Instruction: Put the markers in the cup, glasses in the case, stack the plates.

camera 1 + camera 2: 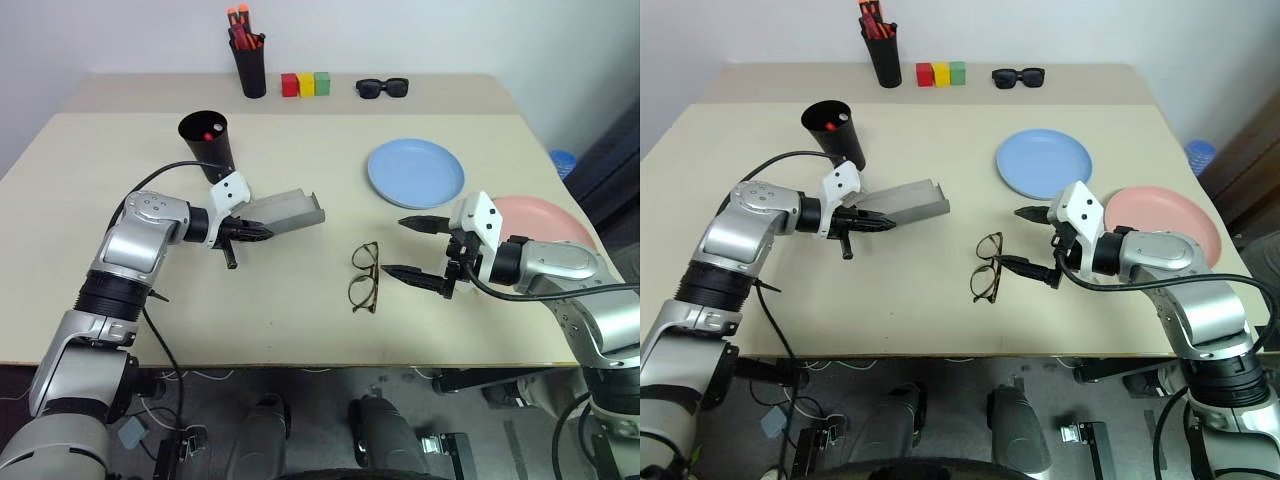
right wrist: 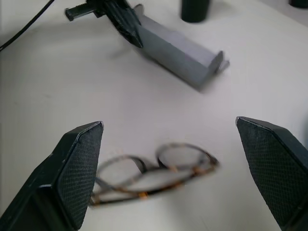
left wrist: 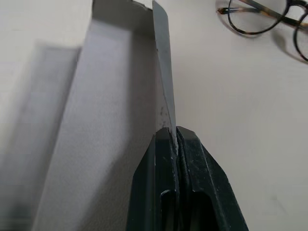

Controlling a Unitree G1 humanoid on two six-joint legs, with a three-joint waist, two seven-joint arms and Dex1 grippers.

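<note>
A: Table [image 1: 300, 320] first, big stuff?
B: Blue plate [image 1: 415, 172] at 1 o'clock, pink plate [image 1: 545, 222] at 3, edges near, not stacked.

A: Case?
B: Grey case [image 1: 285, 210] lies open, center-left, 10 o'clock of the glasses. L gripper [image 1: 262, 232] is clenched on its thin wall.

A: Cup?
B: Black cup [image 1: 208, 140] at 11 o'clock, red-capped marker [image 1: 208, 135] inside. Other marker, can't tell.

A: R gripper?
B: R gripper [image 1: 405, 248] released, jaws wide, just at 3 o'clock of the glasses [image 1: 364, 277], not touching. Glasses lie flat near center, temples folded.

A: Back edge?
B: Marker holder [image 1: 248, 60], colored blocks [image 1: 305, 84], sunglasses [image 1: 382, 88] at 12 o'clock.
</note>
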